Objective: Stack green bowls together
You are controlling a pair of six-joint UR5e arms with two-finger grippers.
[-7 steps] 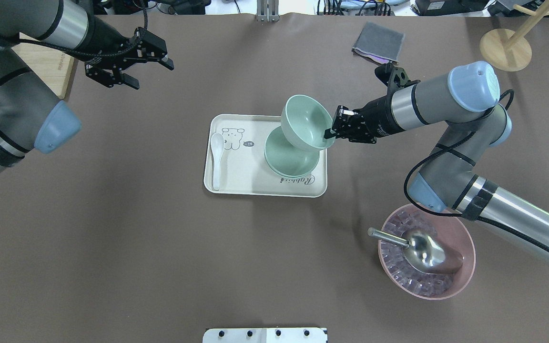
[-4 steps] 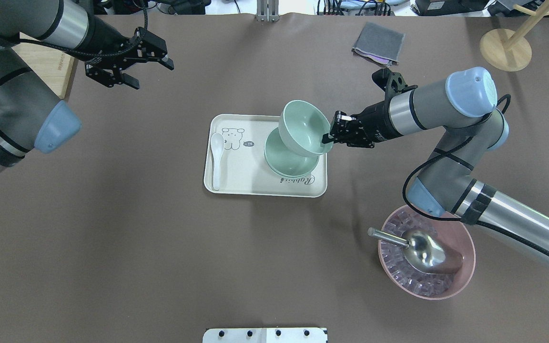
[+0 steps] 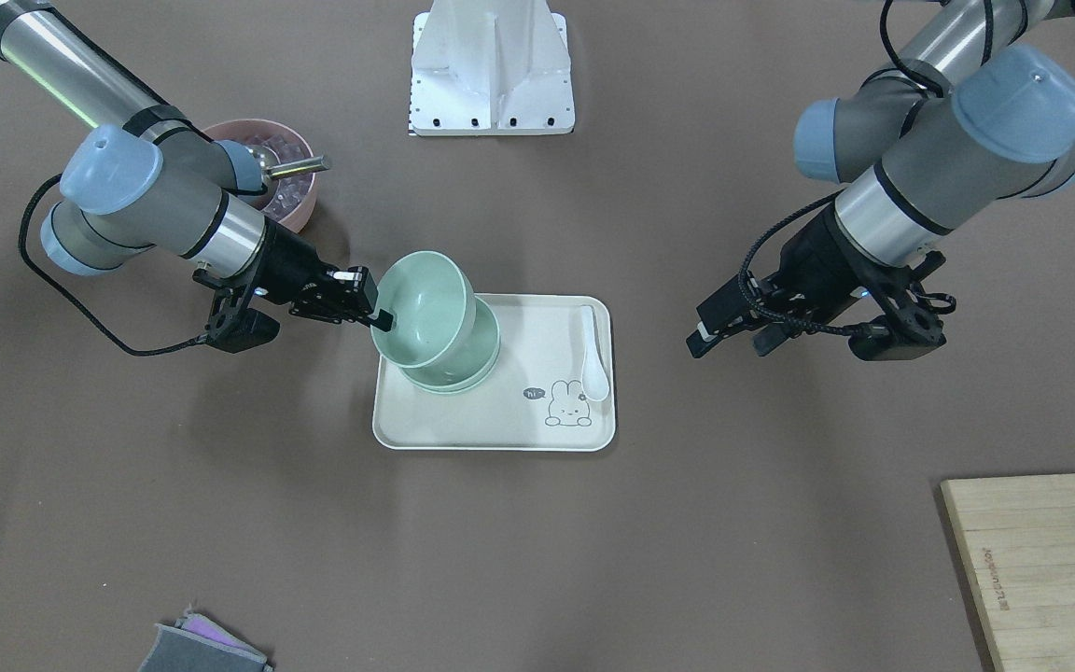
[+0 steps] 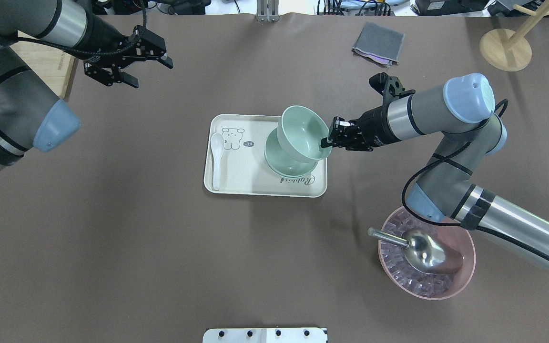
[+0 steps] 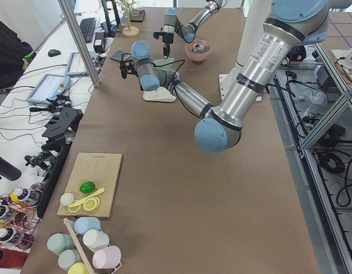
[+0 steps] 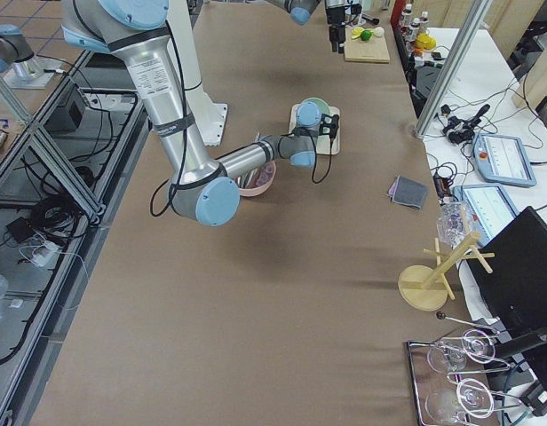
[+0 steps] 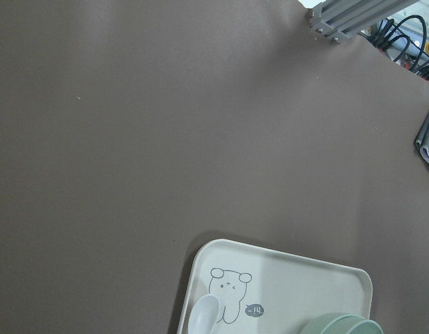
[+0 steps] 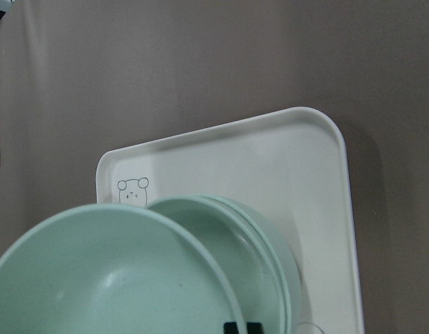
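My right gripper (image 4: 326,141) is shut on the near rim of a pale green bowl (image 4: 301,132) and holds it tilted just above the other green bowls (image 4: 289,164). Those sit nested on the right part of the cream tray (image 4: 236,183). In the right wrist view the held bowl (image 8: 110,278) overlaps the nested bowls (image 8: 267,257), where two rims show. In the front-facing view the held bowl (image 3: 421,308) leans over the stack (image 3: 467,373). My left gripper (image 4: 149,72) is open and empty, high over the table's back left.
A white spoon (image 4: 216,157) lies on the tray's left side. A pink bowl (image 4: 462,281) with a metal scoop (image 4: 422,250) stands front right under my right arm. A grey cloth (image 4: 378,43), a wooden stand (image 4: 505,49) and a cutting board (image 3: 1041,560) lie at the edges.
My right gripper has carried the held bowl down and toward the nested bowls, so it overlaps them more. My left gripper has barely moved.
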